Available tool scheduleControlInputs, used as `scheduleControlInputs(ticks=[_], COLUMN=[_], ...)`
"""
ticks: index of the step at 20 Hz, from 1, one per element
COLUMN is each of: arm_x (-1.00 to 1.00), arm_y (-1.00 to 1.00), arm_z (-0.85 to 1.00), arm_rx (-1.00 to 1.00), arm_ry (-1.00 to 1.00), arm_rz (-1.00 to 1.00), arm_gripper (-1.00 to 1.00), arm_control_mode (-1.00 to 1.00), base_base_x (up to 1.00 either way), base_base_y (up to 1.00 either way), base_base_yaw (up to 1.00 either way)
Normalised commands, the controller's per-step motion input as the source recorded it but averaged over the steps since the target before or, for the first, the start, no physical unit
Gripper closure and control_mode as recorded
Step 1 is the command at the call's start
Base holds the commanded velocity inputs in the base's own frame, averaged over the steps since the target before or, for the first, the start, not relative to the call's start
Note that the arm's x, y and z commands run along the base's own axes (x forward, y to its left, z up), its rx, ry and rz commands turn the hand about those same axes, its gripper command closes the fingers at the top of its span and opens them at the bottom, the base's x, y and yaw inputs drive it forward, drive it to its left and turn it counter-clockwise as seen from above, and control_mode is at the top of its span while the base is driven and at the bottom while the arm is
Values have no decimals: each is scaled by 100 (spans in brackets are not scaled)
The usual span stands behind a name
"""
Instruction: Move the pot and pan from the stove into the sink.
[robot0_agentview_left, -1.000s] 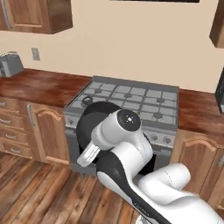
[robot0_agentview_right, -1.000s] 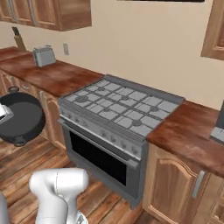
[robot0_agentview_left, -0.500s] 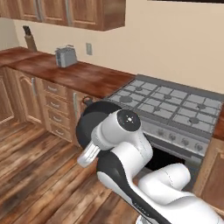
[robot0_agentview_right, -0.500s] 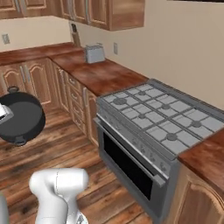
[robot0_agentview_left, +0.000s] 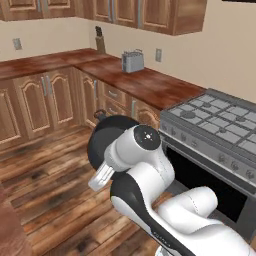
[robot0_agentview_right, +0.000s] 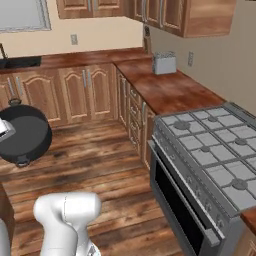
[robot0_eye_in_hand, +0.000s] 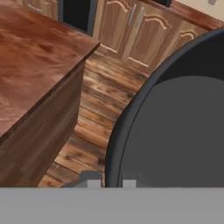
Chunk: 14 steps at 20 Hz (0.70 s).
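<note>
Right base view: the pot (robot0_agentview_right: 25, 134), dark grey and round, hangs in the air at the left edge of the frame, above the wooden floor (robot0_agentview_right: 100, 165) and well apart from the stove (robot0_agentview_right: 210, 175) at the lower right. One small loop handle shows at the pot's top and another at its bottom. The gripper (robot0_agentview_right: 4, 129) meets the pot's rim at the far left edge; its jaws are closed narrowly on the rim, holding the pot.

Left base view: the pot (robot0_agentview_left: 102, 140) sits at centre left, partly behind the white arm's wrist joint. The stove (robot0_agentview_left: 220, 130) lies at the right edge with its grates bare in the visible part. A toaster (robot0_agentview_left: 132, 61) stands on the wooden counter (robot0_agentview_left: 150, 82) at upper centre.

Hand view: the pot's rim and grey inside (robot0_eye_in_hand: 175, 131) take up the right half of the frame; a wooden countertop corner (robot0_eye_in_hand: 35, 61) is at the left.

Right base view, upper left corner: the black sink (robot0_agentview_right: 20, 62) is recessed in the far counter.
</note>
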Motion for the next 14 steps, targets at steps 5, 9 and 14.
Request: scheduleControlInputs(ticks=[5, 9, 14], arm_x=[0, 0, 0], arm_y=[0, 0, 0], arm_z=[0, 0, 0], arm_rx=[0, 0, 0], arm_ry=[0, 0, 0], arm_rz=[0, 0, 0], arm_gripper=[100, 100, 100], arm_control_mode=[100, 100, 100], base_base_x=[-10, 35, 91], base_base_y=[-4, 0, 0], base_base_yaw=[26, 0, 0])
